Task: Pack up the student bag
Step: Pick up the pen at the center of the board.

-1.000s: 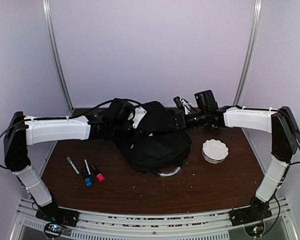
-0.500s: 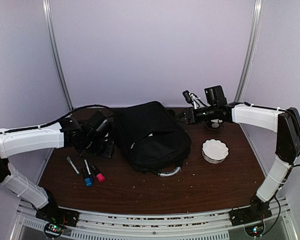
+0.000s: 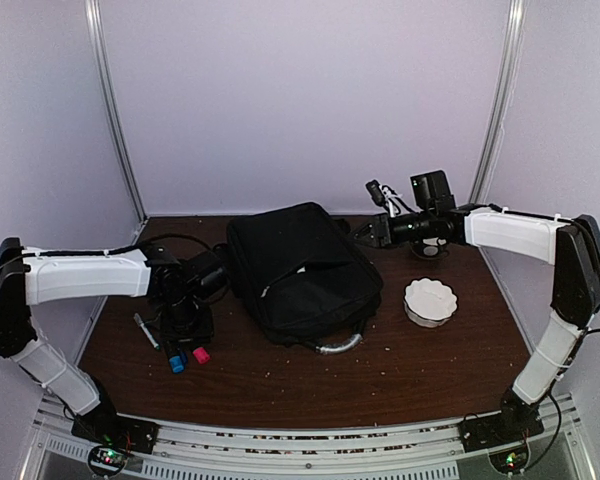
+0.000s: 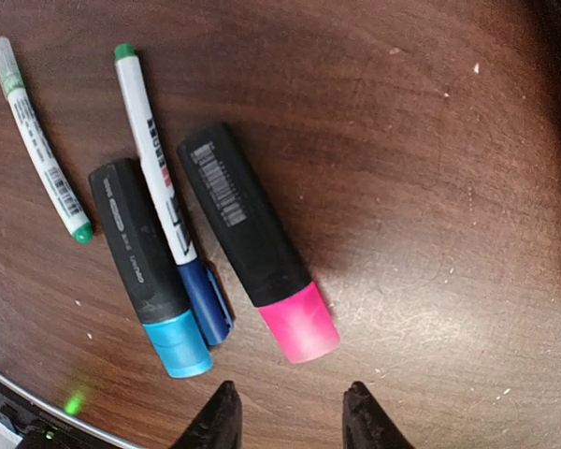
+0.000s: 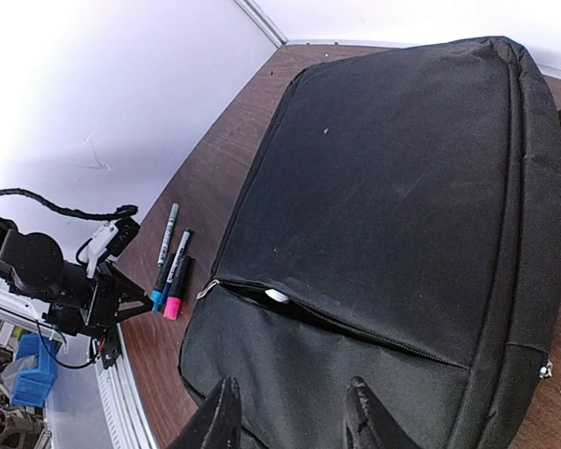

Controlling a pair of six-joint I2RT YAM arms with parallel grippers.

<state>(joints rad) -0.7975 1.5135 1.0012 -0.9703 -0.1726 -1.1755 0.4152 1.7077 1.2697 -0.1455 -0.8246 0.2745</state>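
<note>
Dark wooden table (image 4: 430,140) fills my left wrist view, and at its bottom edge the left gripper (image 4: 290,423) hangs with both fingers spread and nothing between them. Just ahead of those fingertips lies the pink-capped highlighter (image 4: 248,234), cap end nearest them. Its long axis runs away from the fingers and slants to their left, so I judge the wrist wants a slight twist before the jaws can straddle the black barrel squarely. Just beside it, further left, lies the white pen with the blue cap (image 4: 159,187), and the blue-capped highlighter (image 4: 140,262) is pressed alongside that, all three roughly parallel. The slim green-tipped pen (image 4: 37,140) sits apart, farthest left of the fingers. I count four writing things: two black highlighters and two thin white pens. One student bag (image 3: 300,265) lies flat to the right of the left fingers, its long axis slanting from far-left to near-right, with the grey handle at the near end. My left arm is plainly the nearer one to the pens, and my right arm is nearer the bag. The right gripper (image 5: 288,421) hovers by the bag's right side, fingers likewise parted and empty, and ahead of them the zip (image 5: 355,327) gapes a little. One white scalloped bowl (image 3: 430,300) sits past the bag, on the right arm's side.
</note>
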